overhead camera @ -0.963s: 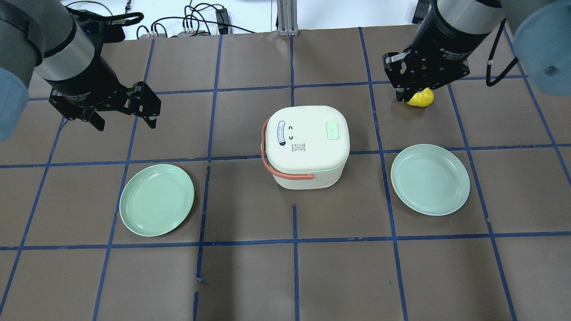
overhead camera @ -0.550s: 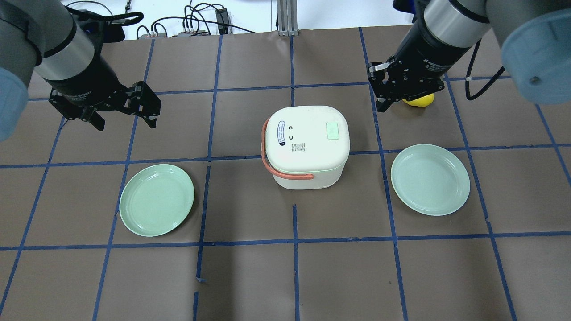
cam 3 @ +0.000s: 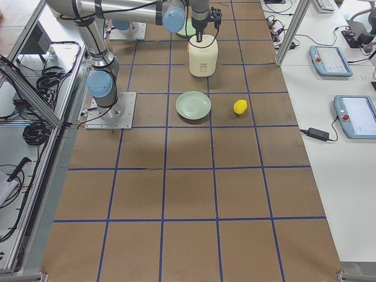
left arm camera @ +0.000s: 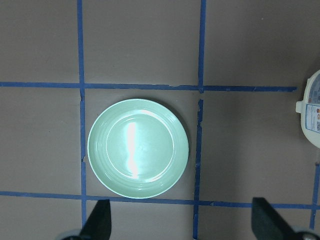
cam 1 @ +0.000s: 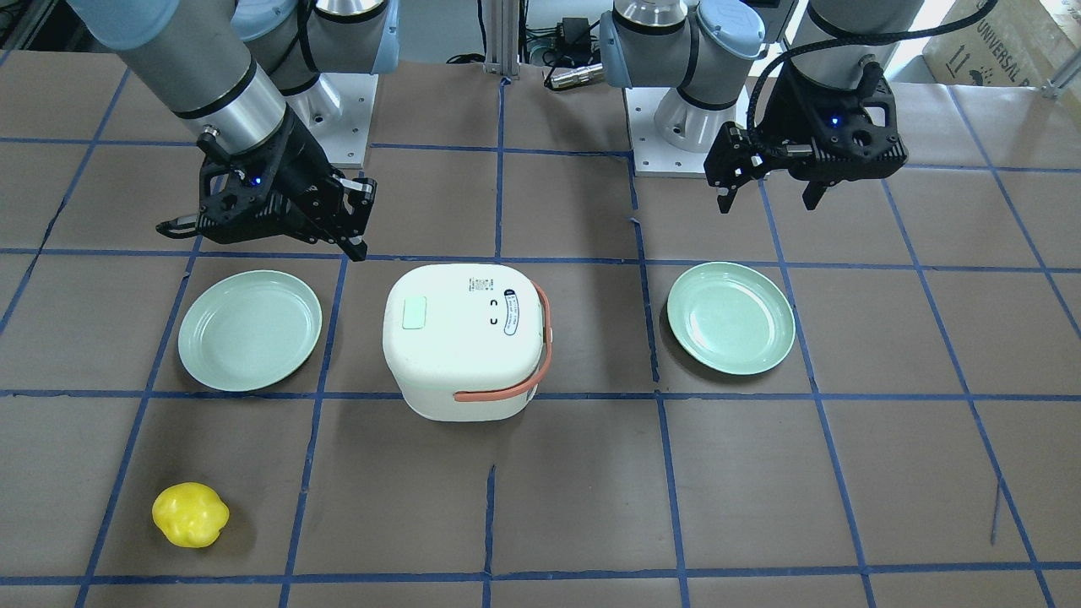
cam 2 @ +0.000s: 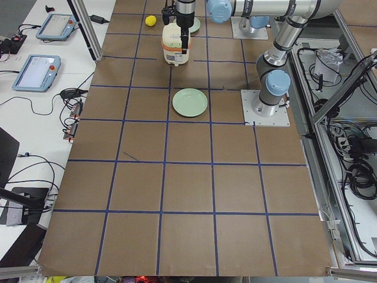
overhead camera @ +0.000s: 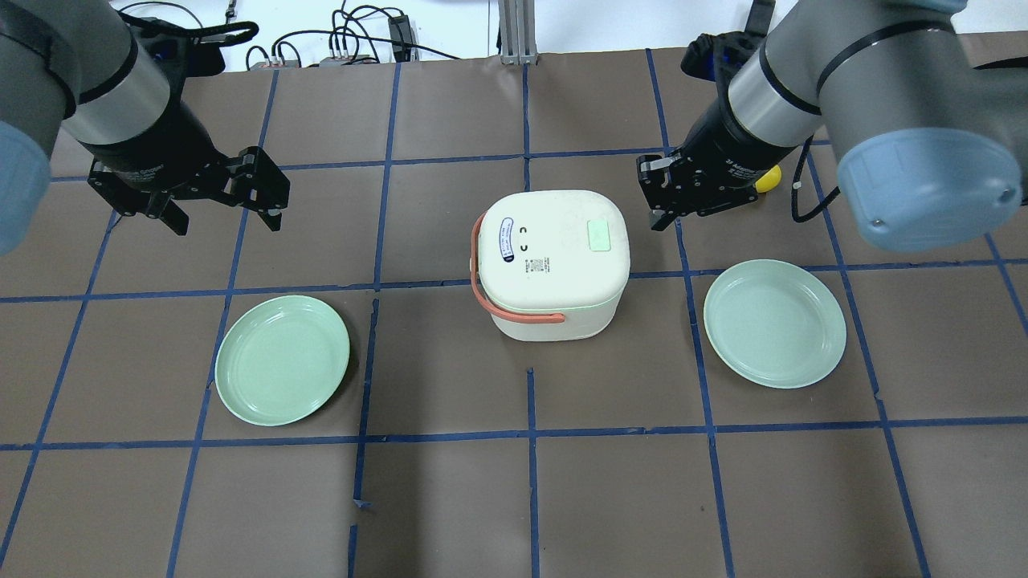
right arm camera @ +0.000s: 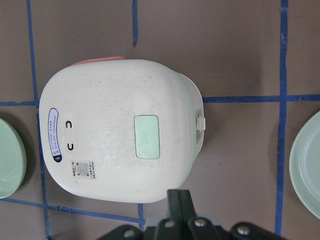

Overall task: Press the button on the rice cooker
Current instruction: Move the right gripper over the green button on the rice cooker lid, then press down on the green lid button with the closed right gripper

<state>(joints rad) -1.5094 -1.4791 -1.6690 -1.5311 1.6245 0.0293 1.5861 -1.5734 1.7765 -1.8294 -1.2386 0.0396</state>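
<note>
The white rice cooker with an orange handle stands at the table's middle. Its pale green button sits on the lid and also shows in the right wrist view and the front view. My right gripper is shut and empty. It hangs just beyond the cooker's right edge, apart from the button. In the right wrist view the right gripper sits at the lid's rim. My left gripper is open and empty, far left of the cooker, above a green plate.
A green plate lies left of the cooker and another right of it. A yellow fruit-like object lies behind the right arm and shows in the front view. Cables lie along the far table edge.
My right gripper has moved left from over the yellow object to the cooker's right side. The left arm has not moved.
</note>
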